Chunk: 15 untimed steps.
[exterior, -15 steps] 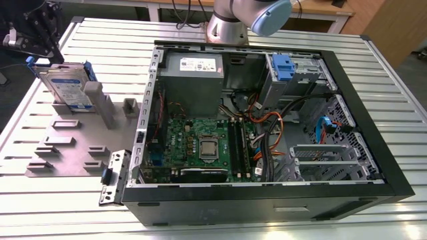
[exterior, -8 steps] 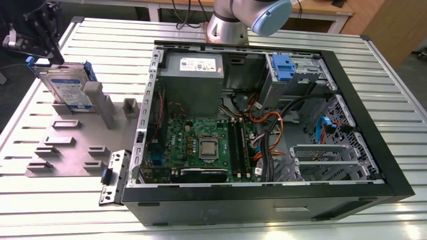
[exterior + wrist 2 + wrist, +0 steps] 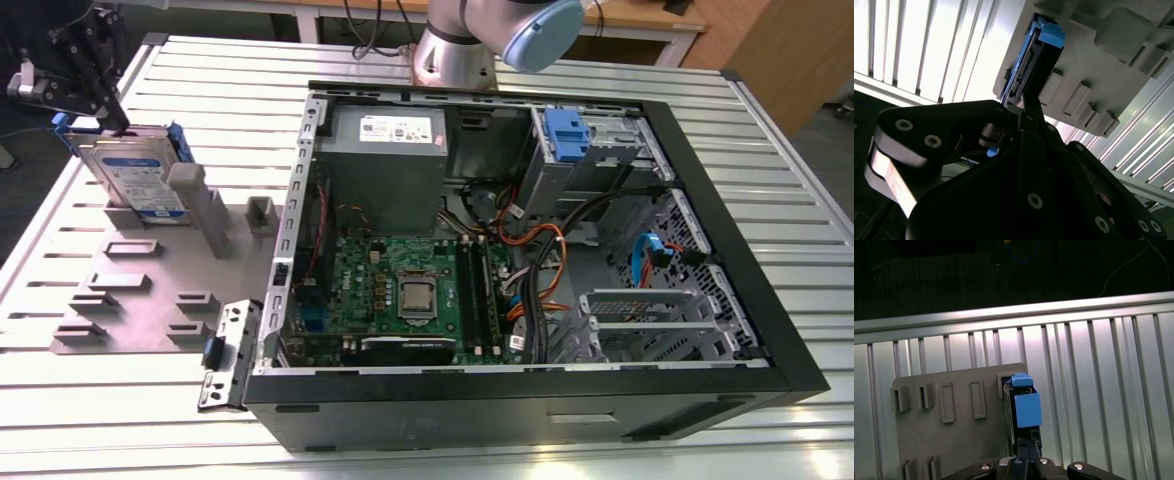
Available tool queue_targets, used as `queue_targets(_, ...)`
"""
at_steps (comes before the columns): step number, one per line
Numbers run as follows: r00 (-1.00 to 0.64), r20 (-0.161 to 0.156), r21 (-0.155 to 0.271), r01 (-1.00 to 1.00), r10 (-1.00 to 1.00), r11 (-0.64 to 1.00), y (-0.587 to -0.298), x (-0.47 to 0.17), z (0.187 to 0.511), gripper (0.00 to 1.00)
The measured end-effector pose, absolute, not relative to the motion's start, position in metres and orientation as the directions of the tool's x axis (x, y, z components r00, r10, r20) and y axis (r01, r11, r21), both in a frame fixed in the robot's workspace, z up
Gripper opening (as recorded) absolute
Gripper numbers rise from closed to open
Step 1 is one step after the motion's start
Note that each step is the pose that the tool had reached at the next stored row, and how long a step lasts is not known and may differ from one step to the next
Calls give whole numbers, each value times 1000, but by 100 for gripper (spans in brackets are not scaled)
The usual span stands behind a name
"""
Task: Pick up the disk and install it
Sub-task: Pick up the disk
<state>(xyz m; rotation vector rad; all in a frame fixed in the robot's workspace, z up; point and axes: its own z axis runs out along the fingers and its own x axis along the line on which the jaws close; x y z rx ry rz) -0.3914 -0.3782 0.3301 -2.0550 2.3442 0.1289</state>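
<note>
At exterior view's left: gripper point(image 3: 119, 127) at upright disk point(image 3: 124, 168) (label point(image 3: 150, 195) facing) | first wrist view: edge-on | grip: cannot tell

From where I stand there is one counter point(image 3: 767, 135), one robot arm point(image 3: 461, 45), one open computer case point(image 3: 534, 410), one grey holder plate point(image 3: 147, 300) and one disk point(image 3: 134, 175). Inside the case I count one bare blue bracket point(image 3: 566, 135), one motherboard point(image 3: 400, 290) and one grey power supply box point(image 3: 387, 155).
</note>
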Motion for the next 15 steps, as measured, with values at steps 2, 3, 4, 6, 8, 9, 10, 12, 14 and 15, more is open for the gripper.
queue_targets(2,-132,-71,48,-990,-989,129,-378,-391,330,11)
queue_targets(3,-132,-71,48,-990,-989,129,-378,-391,330,11)
queue_targets(4,-132,-71,48,-990,-989,129,-378,-391,330,17)
queue_targets(6,-132,-71,48,-990,-989,129,-378,-391,330,24)
queue_targets(8,-132,-71,48,-990,-989,129,-378,-391,330,29)
queue_targets(9,-132,-71,48,-990,-989,129,-378,-391,330,35)
queue_targets(10,-132,-71,48,-990,-989,129,-378,-391,330,41)
queue_targets(12,-132,-71,48,-990,-989,129,-378,-391,330,47)
queue_targets(14,-132,-71,48,-990,-989,129,-378,-391,330,53)
queue_targets(15,-132,-71,48,-990,-989,129,-378,-391,330,53)
